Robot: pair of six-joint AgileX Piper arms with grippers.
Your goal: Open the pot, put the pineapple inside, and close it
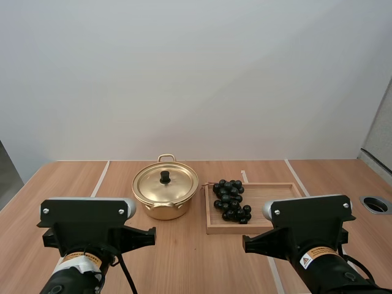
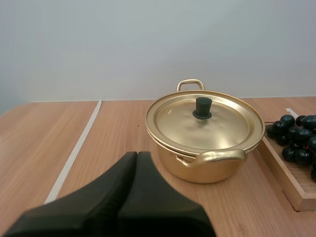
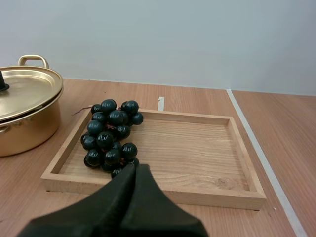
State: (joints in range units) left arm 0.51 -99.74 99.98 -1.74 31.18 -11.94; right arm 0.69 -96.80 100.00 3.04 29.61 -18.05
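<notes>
Left gripper (image 2: 137,154) first: its two black fingers lie pressed together into one dark wedge with nothing between them. The tip points at the pot (image 2: 197,170) and stays clear of it. In the high view my left arm (image 1: 89,223) sits in the lower left of the frame, over the near edge of the wooden table (image 1: 73,184).

Moving right, the gold pot stands upright just left of the frame's centre. Its lid (image 2: 222,126) is on and sits level all round the rim, with the black knob (image 2: 202,107) upright at its middle. The far handle (image 2: 190,80) loops up behind the lid, and the near handle (image 2: 217,157) faces my left gripper.

Right of the pot, just beside it and not touching, lies the shallow wooden tray (image 3: 197,153), a little right of centre in the high view. The fruit I see is a bunch of dark grapes (image 3: 111,136). It lies inside the tray in its left half, on the side nearest the pot. A thin reddish stem pokes out over the tray's far left corner. The tray's right half is bare wood.

Furthest right, my right arm (image 1: 306,223) takes up the lower right of the high frame. The right gripper (image 3: 136,167) is closed the same way, its fingers together as a single wedge gripping nothing. Its tip is aimed at the near edge of the bunch, close to the tray's near rim. I cannot tell whether the tip is over that rim or short of it.
</notes>
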